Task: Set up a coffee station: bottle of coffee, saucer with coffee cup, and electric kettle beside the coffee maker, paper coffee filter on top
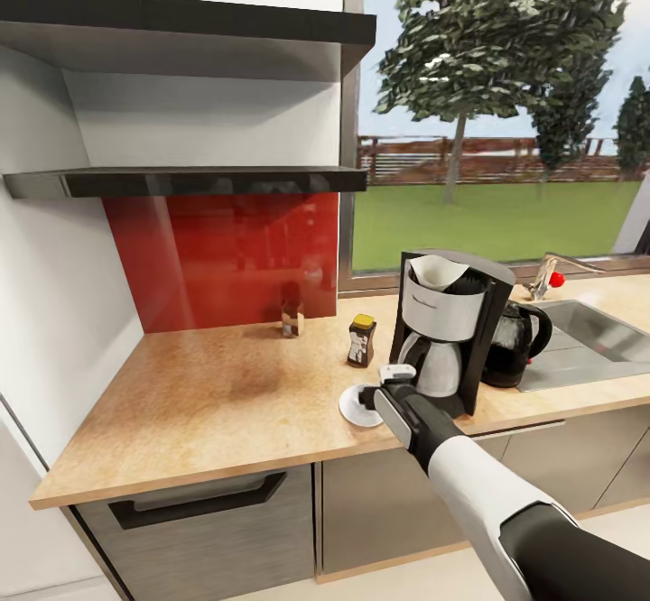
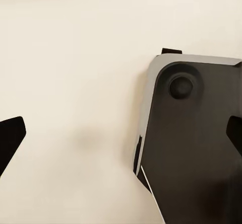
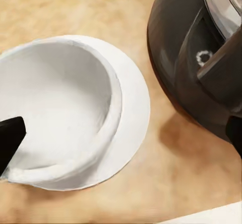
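Head view shows the right arm reaching forward from the lower right, its right gripper [image 1: 372, 395] low over the front part of the kitchen countertop [image 1: 208, 402], directly above the saucer [image 1: 354, 408]. From the right wrist view the fingers are spread wide: one dark fingertip [image 3: 10, 138] sits at one edge of the picture and the other at the opposite edge, with the coffee cup [image 3: 60, 113] between them, standing on the saucer [image 3: 133, 108] and not pinched. The cup sits toward one side of the plate, so a broad white crescent of saucer shows on the side nearest the coffee maker [image 3: 196, 57], whose dark base is just beside the saucer's rim.

Left wrist view looks onto a pale surface and a dark, grey-edged robot panel [image 2: 196, 143]; the left gripper [image 2: 123, 135] has its fingertips far apart at the two sides of the frame, holding nothing.

Behind the saucer stands the coffee maker [image 1: 447, 330], the paper coffee filter [image 1: 437, 271] seated in its top. The bottle of coffee [image 1: 361, 341] stands just beside it on its window-away side, and the electric kettle [image 1: 515, 344] stands close on the sink side. Farther back a small shaker [image 1: 291, 319] stands against the red backsplash [image 1: 226, 258], under the kitchen shelf [image 1: 199, 181].
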Tool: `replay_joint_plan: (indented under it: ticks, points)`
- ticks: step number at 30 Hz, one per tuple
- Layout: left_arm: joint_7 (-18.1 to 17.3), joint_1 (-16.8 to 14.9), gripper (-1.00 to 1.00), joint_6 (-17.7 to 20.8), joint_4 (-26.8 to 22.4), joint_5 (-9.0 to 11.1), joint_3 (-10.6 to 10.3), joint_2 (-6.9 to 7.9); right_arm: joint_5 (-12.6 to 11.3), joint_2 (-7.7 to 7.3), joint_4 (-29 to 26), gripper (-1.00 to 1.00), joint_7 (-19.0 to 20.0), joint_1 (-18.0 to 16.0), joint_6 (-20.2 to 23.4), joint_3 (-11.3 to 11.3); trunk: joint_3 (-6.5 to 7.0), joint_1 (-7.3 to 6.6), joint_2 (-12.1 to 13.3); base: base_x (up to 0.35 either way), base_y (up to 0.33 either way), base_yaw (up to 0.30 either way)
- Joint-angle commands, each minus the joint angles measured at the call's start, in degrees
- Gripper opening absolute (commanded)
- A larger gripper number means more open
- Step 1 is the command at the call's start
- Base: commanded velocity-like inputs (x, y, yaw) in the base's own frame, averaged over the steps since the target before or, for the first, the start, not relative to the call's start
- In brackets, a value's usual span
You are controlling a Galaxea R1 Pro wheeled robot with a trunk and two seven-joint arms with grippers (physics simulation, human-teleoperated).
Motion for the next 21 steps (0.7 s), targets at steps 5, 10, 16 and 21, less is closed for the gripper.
replay_joint_plan:
  ticks: [5, 10, 16, 21]
  points:
    - [0.19, -0.07, 1.00, -0.25, 0.09, -0.60, 0.36, 0.00, -0.62, 0.03, -0.34, 1.00, -0.53, -0.07, 0.17, 0.29, -0.13, 0.03, -0.12, 0.000, 0.000, 0.000]
    - [0.20, -0.07, 1.00, -0.30, 0.09, -0.60, 0.36, 0.00, -0.62, 0.08, -1.90, 1.00, -0.54, -0.07, 0.34, 0.26, -0.13, 0.03, -0.12, 0.000, 0.000, 0.000]
    - [0.20, -0.07, 1.00, -0.42, 0.09, -0.60, 0.35, 0.00, -0.62, 0.09, -10.19, 1.00, -0.60, -0.07, 0.76, 0.24, -0.13, 0.03, -0.12, 0.000, 0.000, 0.000]
    - [0.24, -0.07, 1.00, -0.65, 0.09, -0.56, 0.38, 0.00, -0.62, 0.09, -14.80, 1.00, -0.55, -0.07, 1.64, 0.57, -0.13, 0.03, -0.12, 0.000, 0.000, 0.000]
